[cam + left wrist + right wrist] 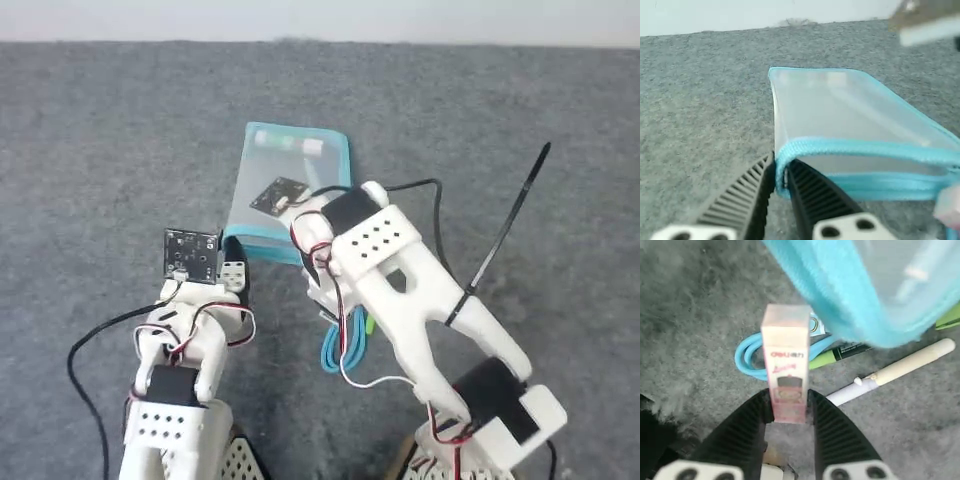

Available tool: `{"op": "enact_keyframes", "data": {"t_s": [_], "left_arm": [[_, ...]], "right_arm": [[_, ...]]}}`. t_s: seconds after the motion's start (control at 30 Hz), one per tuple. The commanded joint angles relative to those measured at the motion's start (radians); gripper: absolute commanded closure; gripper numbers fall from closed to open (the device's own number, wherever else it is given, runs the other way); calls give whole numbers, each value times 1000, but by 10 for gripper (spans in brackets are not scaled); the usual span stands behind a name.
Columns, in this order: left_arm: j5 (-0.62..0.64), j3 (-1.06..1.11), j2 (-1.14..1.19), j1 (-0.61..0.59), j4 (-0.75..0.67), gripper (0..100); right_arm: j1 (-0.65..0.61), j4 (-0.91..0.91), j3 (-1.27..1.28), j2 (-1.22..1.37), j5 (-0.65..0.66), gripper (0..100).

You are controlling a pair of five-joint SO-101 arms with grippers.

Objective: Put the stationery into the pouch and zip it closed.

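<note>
The translucent pouch [290, 190] with teal trim lies mid-table, its open zip edge [860, 149] toward the arms. My left gripper [780, 175] is shut on the pouch's near corner, and in the high view it [240, 265] sits at the pouch's left front corner. My right gripper [788, 405] is shut on a small pink box [786, 360], held just in front of the pouch mouth [840, 300]. A white and green stick [290, 143] lies inside the pouch at its far end.
On the grey mat under the right arm [400, 280] lie a blue looped item [747, 360], a green marker [832, 356] and a white pen [900, 367]. The blue loop [338, 350] also shows between the arms. A black cable tie [510, 220] sticks out to the right.
</note>
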Motion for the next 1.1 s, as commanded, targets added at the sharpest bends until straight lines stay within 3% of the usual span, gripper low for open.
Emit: {"op": "enact_keyframes", "data": {"t_s": [0.0, 0.13, 0.6, 1.07], "left_arm": [[-15, -51, -18, 64, -26, 989], [-51, -38, -18, 143, -8, 989], [-54, -35, -18, 152, -6, 989], [-97, -19, -18, 152, -8, 989]], "right_arm": [[-1, -38, -18, -27, -17, 991], [1, -7, -121, 64, -54, 991], [139, 171, -717, 352, -186, 991], [150, 179, -747, 504, -178, 991]]}}
